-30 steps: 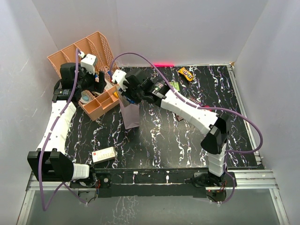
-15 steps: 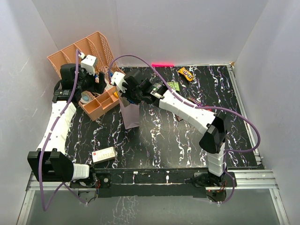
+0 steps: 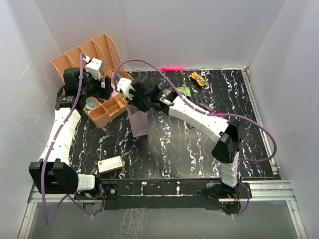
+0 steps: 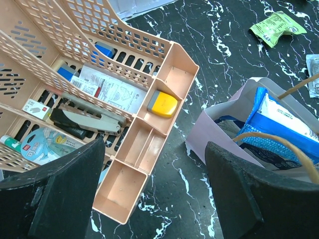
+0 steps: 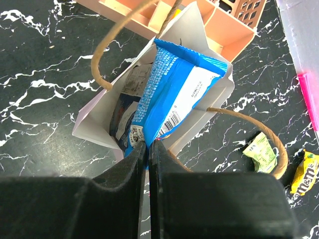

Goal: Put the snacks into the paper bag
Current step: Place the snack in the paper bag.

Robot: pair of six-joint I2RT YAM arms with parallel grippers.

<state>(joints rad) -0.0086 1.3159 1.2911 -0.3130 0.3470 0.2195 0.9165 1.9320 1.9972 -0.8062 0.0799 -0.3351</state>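
Blue packet (image 5: 174, 89) corner pinched in right pincer (image 5: 148, 145), inside paper bag (image 5: 94, 119)

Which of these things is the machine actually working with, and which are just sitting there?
Part of the job:
- paper bag
- blue packet, partly inside the bag
- green wrapper, lying outside the bag
- yellow-brown packet, lying outside the bag

Just lying about:
- peach organiser
- yellow block in one of its compartments
- small white box

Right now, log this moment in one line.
right end effector: shut on blue packet | packet: in bag | left end effector: open, empty
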